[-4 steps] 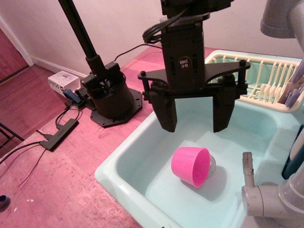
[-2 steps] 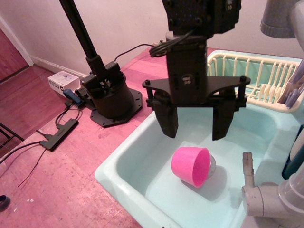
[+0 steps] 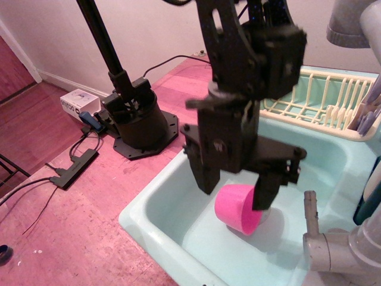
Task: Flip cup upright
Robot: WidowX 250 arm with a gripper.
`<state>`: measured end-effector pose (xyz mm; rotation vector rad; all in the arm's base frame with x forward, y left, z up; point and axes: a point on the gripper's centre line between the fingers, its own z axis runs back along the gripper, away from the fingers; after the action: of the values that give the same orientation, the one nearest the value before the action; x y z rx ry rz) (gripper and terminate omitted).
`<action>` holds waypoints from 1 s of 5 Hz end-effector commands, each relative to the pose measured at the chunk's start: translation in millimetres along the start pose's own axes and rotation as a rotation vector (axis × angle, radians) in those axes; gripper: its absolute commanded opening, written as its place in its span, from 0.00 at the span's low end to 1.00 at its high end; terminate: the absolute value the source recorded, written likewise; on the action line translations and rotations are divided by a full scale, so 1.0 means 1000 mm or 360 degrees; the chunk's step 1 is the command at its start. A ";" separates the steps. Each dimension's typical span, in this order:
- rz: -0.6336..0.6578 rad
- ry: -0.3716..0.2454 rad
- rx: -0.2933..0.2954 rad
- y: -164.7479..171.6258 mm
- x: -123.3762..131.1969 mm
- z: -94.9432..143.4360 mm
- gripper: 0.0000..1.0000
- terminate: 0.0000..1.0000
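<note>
The bright pink cup (image 3: 233, 210) lies on its side on the floor of the light teal sink (image 3: 158, 199), its mouth facing the front right. My black gripper (image 3: 234, 186) is open and has come down over it, one finger (image 3: 205, 174) to the cup's left and the other finger (image 3: 264, 192) in front of its right rim. The fingers stand apart on either side of the cup and I cannot tell if they touch it. The cup's handle is hidden.
A cream dish rack (image 3: 326, 98) stands at the sink's back right. A grey faucet (image 3: 333, 247) sits at the front right. A black arm base (image 3: 134, 119) and cables (image 3: 71, 167) rest on the pink tabletop to the left.
The gripper has dropped from above the sink down to the cup and turned a little, its fingers now straddling the cup. The cup has not moved.
</note>
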<state>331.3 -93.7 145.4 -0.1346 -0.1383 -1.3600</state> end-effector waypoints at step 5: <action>0.0067 0.0007 0.0045 -0.024 -0.026 -0.035 1.00 0.00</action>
<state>299.5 -80.1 89.9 -0.1381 -0.0947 -1.3128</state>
